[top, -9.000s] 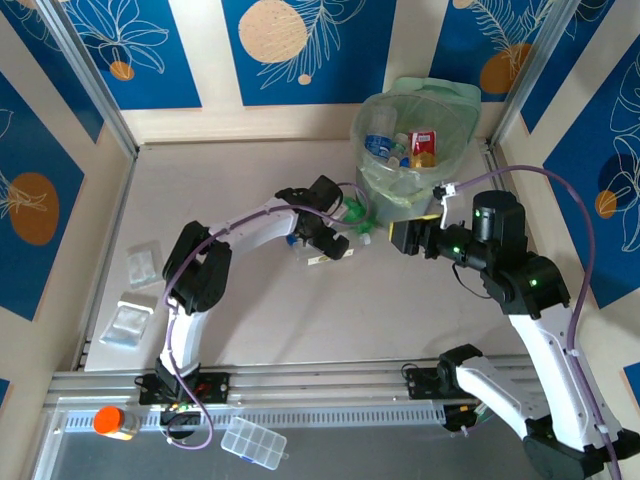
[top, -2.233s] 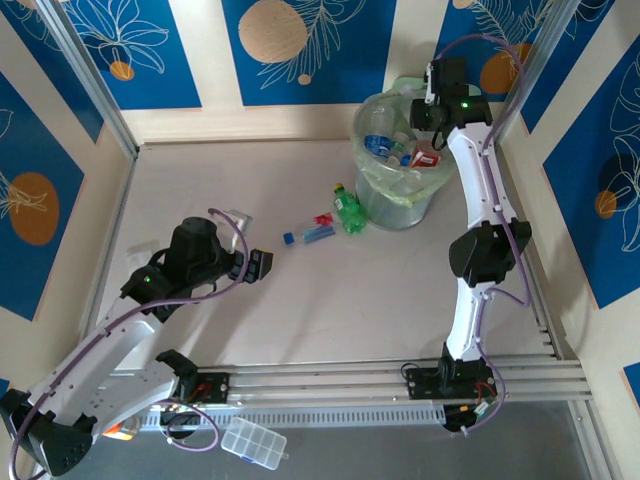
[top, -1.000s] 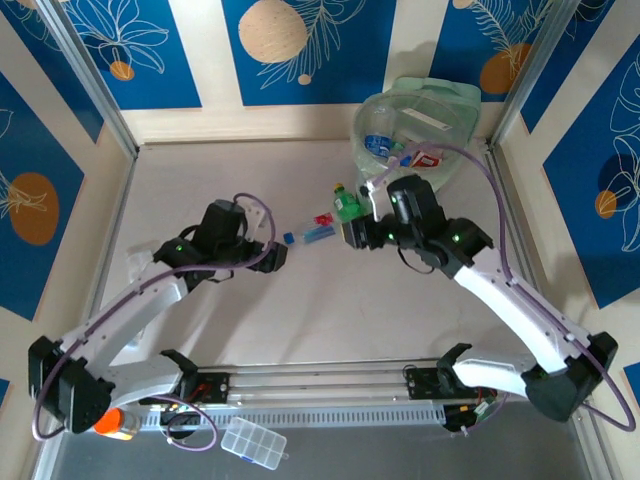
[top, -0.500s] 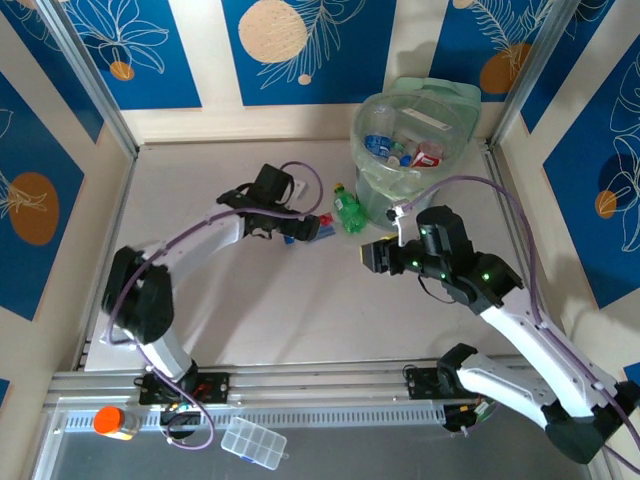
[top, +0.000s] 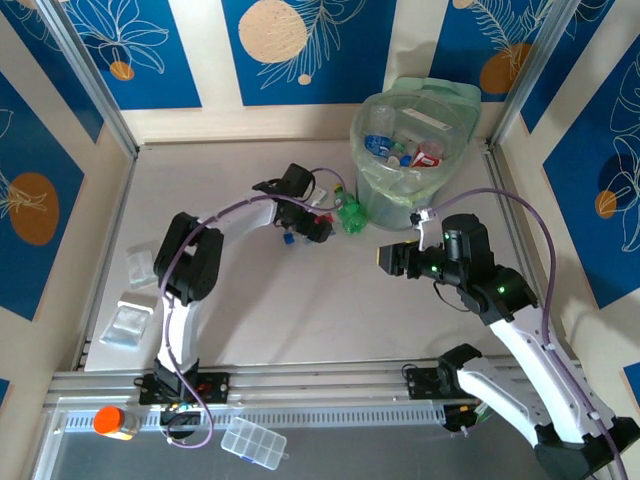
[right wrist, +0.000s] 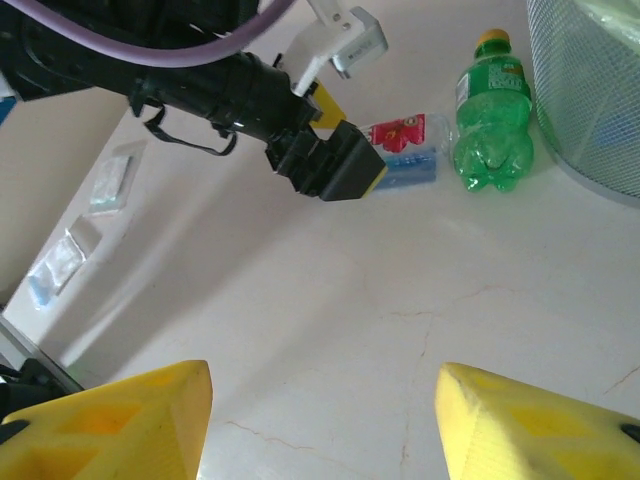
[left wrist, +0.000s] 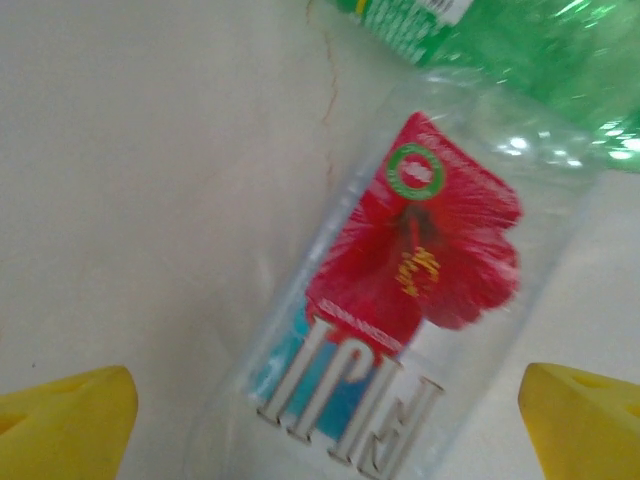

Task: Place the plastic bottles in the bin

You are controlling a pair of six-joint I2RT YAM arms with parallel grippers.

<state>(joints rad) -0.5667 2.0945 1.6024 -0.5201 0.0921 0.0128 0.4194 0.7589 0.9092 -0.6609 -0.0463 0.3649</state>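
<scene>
A clear plastic bottle [left wrist: 400, 340] with a red flower label lies on the table beside a green bottle [left wrist: 520, 50]. My left gripper [left wrist: 325, 420] is open just over the clear one, a yellow fingertip [left wrist: 65, 420] off each side and not touching it. From above, the left gripper [top: 318, 230] covers most of that bottle [top: 289, 237]; the green bottle [top: 350, 213] rests against the bin [top: 372, 185], which holds several bottles. My right gripper [top: 390, 258] hangs open with nothing in it, right of both bottles [right wrist: 410, 150] [right wrist: 493, 125].
Flat clear packets [top: 140, 265] [top: 125, 325] lie at the table's left edge. An orange-capped jar [top: 112, 421] and a compartment box [top: 253, 443] sit beyond the near rail. The bin's mesh wall [right wrist: 590, 100] stands close right of the green bottle.
My left arm has stretched rightwards until its gripper sits over the clear bottle. My right arm has drawn back from the green bottle, towards the right and the near side.
</scene>
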